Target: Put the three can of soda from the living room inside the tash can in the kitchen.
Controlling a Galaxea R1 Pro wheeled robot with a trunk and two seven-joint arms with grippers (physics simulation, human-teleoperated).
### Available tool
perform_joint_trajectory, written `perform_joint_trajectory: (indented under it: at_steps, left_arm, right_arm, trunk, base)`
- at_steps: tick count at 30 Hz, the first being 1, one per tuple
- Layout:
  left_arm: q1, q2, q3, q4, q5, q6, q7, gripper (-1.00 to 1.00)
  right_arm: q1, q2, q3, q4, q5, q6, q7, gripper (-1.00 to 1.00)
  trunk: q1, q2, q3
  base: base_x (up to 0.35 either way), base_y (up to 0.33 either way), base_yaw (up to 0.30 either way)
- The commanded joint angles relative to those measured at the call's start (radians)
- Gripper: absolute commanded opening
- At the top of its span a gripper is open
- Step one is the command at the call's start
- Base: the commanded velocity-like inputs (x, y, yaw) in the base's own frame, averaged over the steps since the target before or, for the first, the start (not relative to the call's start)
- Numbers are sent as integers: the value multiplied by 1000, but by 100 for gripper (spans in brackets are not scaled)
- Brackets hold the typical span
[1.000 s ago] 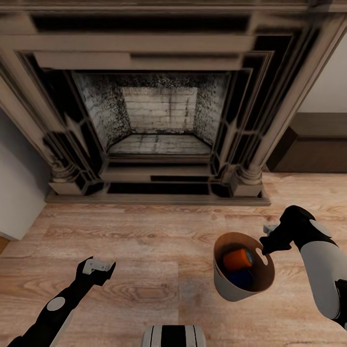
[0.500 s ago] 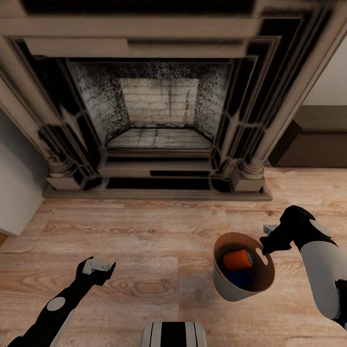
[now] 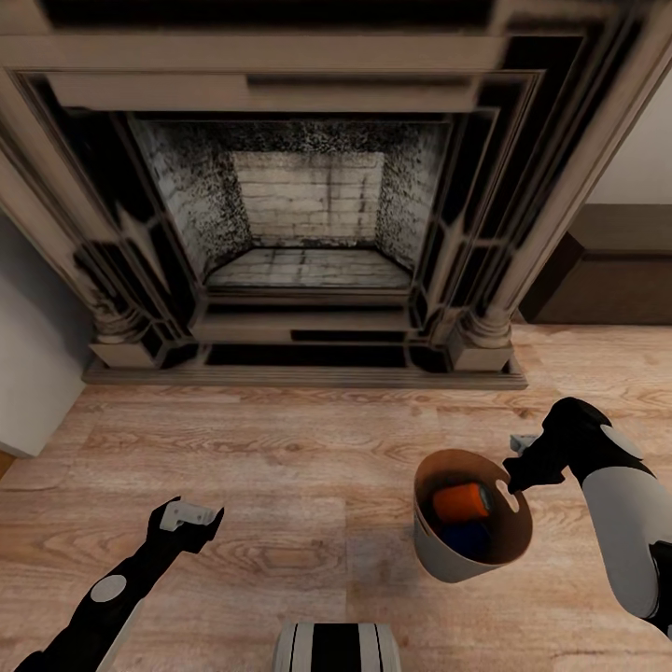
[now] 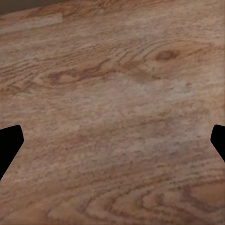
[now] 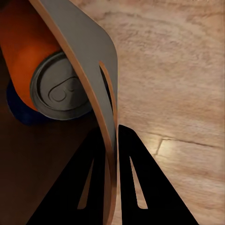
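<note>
The tash can (image 3: 448, 551), pale grey outside and brown inside, hangs above the wood floor at the lower right, held by its rim. My right gripper (image 3: 511, 483) is shut on that rim (image 5: 108, 140), one finger inside and one outside. Inside the bin lie an orange-red can of soda (image 3: 461, 502) with a silver top (image 5: 61, 91) and a dark blue can (image 3: 466, 539) beneath it. My left gripper (image 3: 191, 516) is open at the lower left over bare floor, its fingertips (image 4: 9, 145) wide apart with nothing between them.
A large brick fireplace (image 3: 308, 224) with a dark stone surround stands straight ahead, its hearth step (image 3: 299, 373) on the light wood plank floor (image 3: 308, 467). A dark low cabinet (image 3: 607, 289) sits at the right, a pale wall (image 3: 33, 373) at the left.
The view has shifted slightly since a second ago, so the fireplace sits a little higher and larger. Both arms and the bin kept their places; nothing differs in the last half second.
</note>
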Motion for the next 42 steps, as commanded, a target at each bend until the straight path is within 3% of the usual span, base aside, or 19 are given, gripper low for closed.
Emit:
perform_joint_trajectory:
  at_steps: [1,13,24,42]
  left_arm:
    - [0,0,0,0,0,0,0,100]
    - [2,0,-1,1,-1,0,-2,100]
    - [2,0,-2,1,-5,0,-1,100]
    - [2,0,-3,0,-3,0,-2,100]
  right_arm:
    - [-1,-1,-1,-4,-10,11,10,-100]
    - [-1,-17,-1,-12,-7,11,74,-100]
    - [-1,-17,-1,-13,-8,11,77,-100]
    - [-1,-18,-1,-28,-9,11,79,-100]
  trunk:
    - [0,0,0]
    - [0,0,0]
    - [5,-3,-42]
    - [5,-3,-42]
  base:
    - [0,0,0]
    - [0,0,0]
    - [0,0,0]
    - [0,0,0]
